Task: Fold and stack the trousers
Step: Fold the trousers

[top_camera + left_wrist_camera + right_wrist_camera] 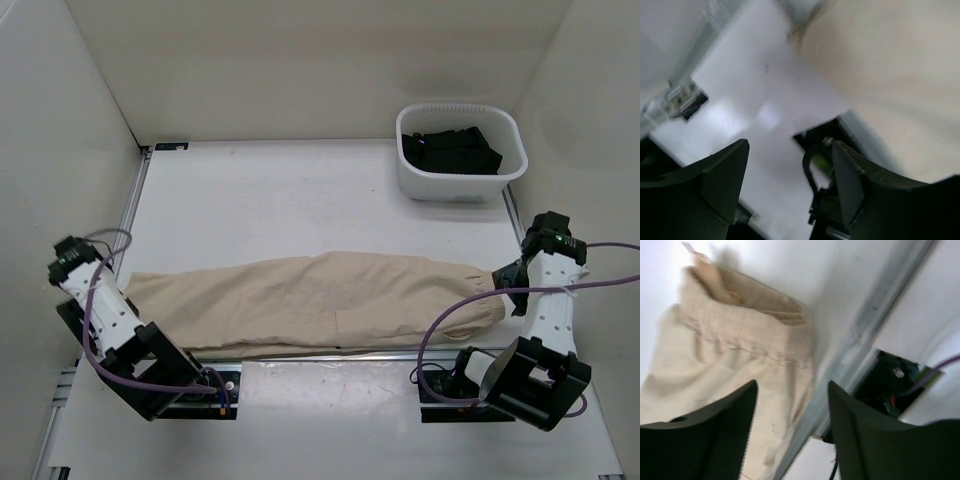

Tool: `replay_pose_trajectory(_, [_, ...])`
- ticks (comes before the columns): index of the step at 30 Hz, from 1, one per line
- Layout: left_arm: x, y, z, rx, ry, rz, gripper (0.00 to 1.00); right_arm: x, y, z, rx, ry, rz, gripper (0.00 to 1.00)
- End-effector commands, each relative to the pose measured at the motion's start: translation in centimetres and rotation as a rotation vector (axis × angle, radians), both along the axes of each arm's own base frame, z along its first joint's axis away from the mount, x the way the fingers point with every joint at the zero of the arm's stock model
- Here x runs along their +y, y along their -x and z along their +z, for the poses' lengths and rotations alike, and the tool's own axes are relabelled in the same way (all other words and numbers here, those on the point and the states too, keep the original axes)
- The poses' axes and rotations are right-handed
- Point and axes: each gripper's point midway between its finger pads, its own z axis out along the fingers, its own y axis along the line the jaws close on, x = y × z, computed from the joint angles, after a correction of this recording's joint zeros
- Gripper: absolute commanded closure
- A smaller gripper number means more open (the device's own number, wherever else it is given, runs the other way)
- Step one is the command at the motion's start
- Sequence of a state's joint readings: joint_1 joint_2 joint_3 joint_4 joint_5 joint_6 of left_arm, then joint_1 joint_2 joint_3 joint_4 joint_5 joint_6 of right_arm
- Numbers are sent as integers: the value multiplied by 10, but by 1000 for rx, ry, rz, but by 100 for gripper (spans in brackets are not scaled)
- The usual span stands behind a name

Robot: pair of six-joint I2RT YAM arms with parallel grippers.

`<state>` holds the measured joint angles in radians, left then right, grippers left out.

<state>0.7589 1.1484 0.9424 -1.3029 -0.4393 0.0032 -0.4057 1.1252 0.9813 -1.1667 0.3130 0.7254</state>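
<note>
The beige trousers (310,302) lie flat across the near part of the table, folded lengthwise, leg ends at the left and gathered waistband (487,290) at the right. My left gripper (68,262) is open and empty, just left of the leg ends; its wrist view shows the cloth (890,65) at upper right and its open gripper (790,165) over bare table. My right gripper (516,290) is open and empty, beside the waistband; its wrist view shows the waistband (740,325) beyond its open gripper (792,405).
A white tub (460,152) with a black garment (450,150) stands at the back right. White walls enclose the table on left, back and right. A metal rail (330,355) and the arm bases run along the near edge.
</note>
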Motion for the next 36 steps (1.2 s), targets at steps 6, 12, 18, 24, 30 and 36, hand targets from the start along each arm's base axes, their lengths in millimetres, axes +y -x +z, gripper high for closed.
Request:
replay_pose_trajectory(6, [27,-114,30,-302,113,-90,37,50,-93,10,-124,-19,408,47])
replay_pose_trajectory(12, [49,-130,-45,-186,99,-100,39,77,-115,-6,-88,-43,474,51])
replay_pose_trajectory(18, [67,-146,-70,-174,63,-105,38,89,-99,-44,-23,-128,433,51])
replay_pose_trajectory(24, [55,-148,-102,-150,116,-127,50,89,-89,-95,53,-212,343,56])
replay_pose_trajectory(30, [59,-188,-108,-218,73,-196,57,51,-97,-131,142,-202,181,71])
replay_pose_trajectory(36, [37,-249,-103,-262,55,-348,59,9,-151,-123,61,-94,151,72])
